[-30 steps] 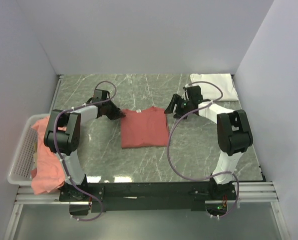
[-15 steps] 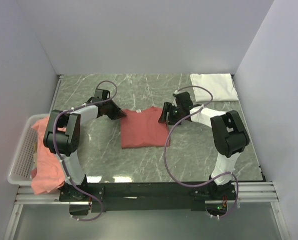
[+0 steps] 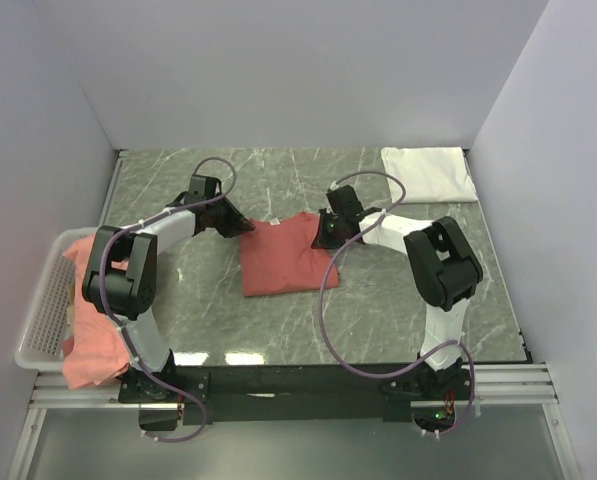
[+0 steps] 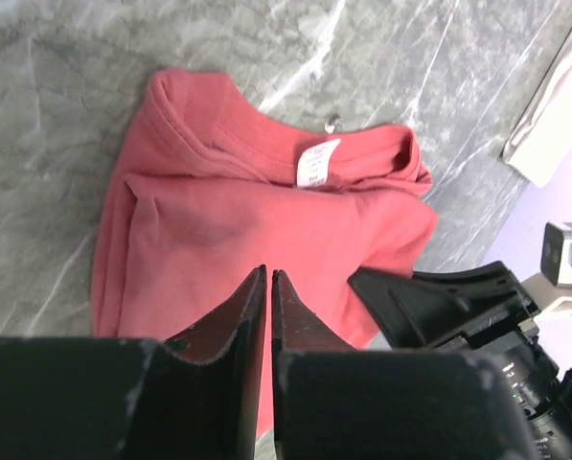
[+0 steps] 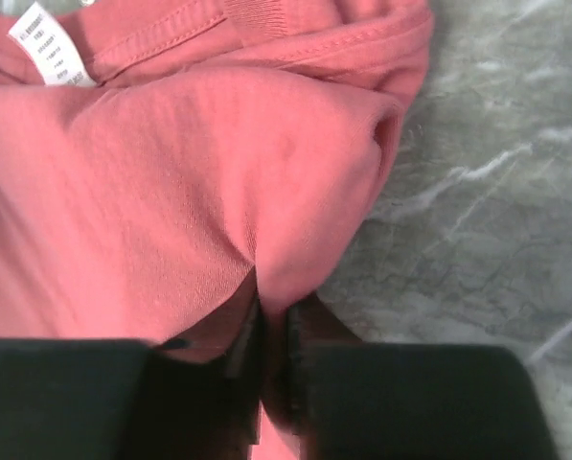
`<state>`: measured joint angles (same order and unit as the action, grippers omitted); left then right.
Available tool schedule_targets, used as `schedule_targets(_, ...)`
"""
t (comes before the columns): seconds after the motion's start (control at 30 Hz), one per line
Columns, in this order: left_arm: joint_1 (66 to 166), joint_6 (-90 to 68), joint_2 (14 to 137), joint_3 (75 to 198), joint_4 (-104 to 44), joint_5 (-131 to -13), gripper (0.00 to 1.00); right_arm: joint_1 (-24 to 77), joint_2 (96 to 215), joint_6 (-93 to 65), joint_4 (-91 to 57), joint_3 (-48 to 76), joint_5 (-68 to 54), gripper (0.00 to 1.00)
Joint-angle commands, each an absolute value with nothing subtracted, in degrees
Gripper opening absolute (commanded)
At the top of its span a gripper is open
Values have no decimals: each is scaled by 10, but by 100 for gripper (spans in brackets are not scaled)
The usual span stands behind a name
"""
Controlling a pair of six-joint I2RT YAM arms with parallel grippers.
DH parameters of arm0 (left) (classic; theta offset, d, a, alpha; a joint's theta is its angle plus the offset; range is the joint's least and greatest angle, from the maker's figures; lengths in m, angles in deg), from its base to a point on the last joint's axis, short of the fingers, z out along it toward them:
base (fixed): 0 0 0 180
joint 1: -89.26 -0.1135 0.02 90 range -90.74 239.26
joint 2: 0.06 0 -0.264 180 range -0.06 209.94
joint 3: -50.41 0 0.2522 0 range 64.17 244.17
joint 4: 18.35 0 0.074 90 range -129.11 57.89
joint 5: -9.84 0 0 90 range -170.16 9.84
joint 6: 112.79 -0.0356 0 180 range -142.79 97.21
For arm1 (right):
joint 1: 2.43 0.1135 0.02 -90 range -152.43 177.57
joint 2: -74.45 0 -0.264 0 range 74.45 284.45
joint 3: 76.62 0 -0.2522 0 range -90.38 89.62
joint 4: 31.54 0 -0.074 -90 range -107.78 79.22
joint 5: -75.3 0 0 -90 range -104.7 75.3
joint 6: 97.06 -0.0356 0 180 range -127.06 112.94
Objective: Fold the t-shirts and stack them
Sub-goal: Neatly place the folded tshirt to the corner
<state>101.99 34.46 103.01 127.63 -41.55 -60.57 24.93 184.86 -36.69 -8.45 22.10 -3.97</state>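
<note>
— Leftward went the right gripper (image 3: pixel 325 232); it had pinched the coral t-shirt (image 3: pixel 283 264) at one shoulder.
— And the left gripper (image 3: pixel 243 227) was closed above the other shoulder. That shirt lay mid-surface on the marble table (image 3: pixel 178 185); the white t-shirt (image 3: pixel 428 172) sat at its far right corner.

Bright, even overhead light, pale glare patches on the table (image 3: pixel 228 357), soft shadows in folds of the red t-shirt (image 5: pixel 171 172).

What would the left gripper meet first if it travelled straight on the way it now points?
The salmon-red cotton t-shirt: the left gripper seems to hover over its folded edge, aimed across it towards the collar. Depth is unclear, though.
</note>
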Motion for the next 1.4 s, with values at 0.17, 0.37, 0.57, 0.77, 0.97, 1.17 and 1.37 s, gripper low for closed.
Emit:
schedule_targets(0.17, 1038, 301, 942, 1282, -467, -632, 11, 265, 1847, -371, 6, 191, -183, 0)
schedule_targets(0.37, 1054, 258, 873, 1263, -511, -658, 13, 261, 1883, -326, 116, 94, -297, 0)
schedule_targets(0.57, 1054, 212, 829, 1253, -561, -662, 13, 232, 1912, -261, 124, 4, -343, 0)
schedule_targets(0.77, 1054, 175, 797, 1239, -587, -675, 13, 169, 1975, -153, 127, -135, -399, 0)
schedule_targets(0.97, 1054, 151, 804, 1238, -587, -685, 13, 116, 2051, -43, 135, -286, -442, 0)
schedule_targets(1.17, 1054, 139, 829, 1240, -582, -672, 12, 86, 2100, 32, 129, -409, -452, 0)
schedule_targets(1.37, 1054, 127, 841, 1236, -586, -657, 12, 74, 2130, 111, 127, -497, -471, 0)
